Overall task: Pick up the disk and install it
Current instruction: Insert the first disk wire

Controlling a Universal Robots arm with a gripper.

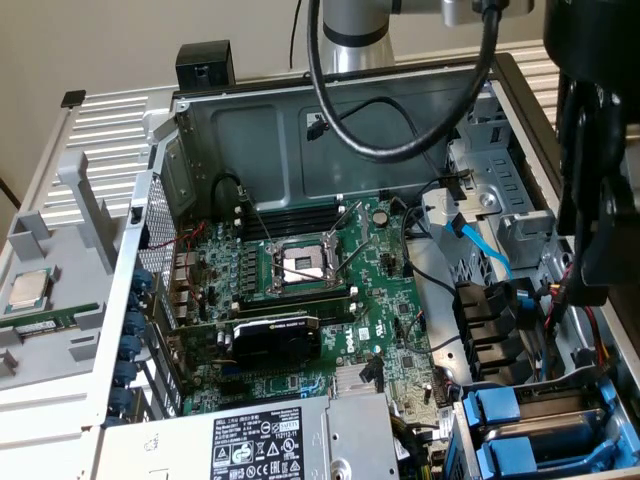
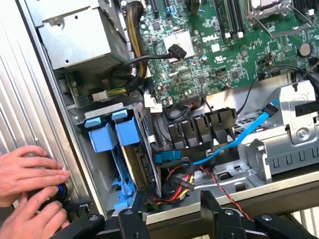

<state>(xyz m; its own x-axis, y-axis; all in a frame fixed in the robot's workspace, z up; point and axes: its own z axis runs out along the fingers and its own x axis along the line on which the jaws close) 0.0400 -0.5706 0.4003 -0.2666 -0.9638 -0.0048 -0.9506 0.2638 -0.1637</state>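
Gripper is hanging open, gripping nothing. Disk seems to be sitting edge-on in the drive bay w/ its blue carrier, just ahead of gripper, long axis running away from it.

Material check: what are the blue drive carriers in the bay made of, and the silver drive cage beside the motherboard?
Blue drive carriers: most likely moulded plastic, given the uniform saturated blue, soft sheen and rounded edges.
Silver drive cage: looks like bare stamped sheet metal, probably steel. It is dull silver-grey with punched slots and folded edges. The exact alloy cannot be told.
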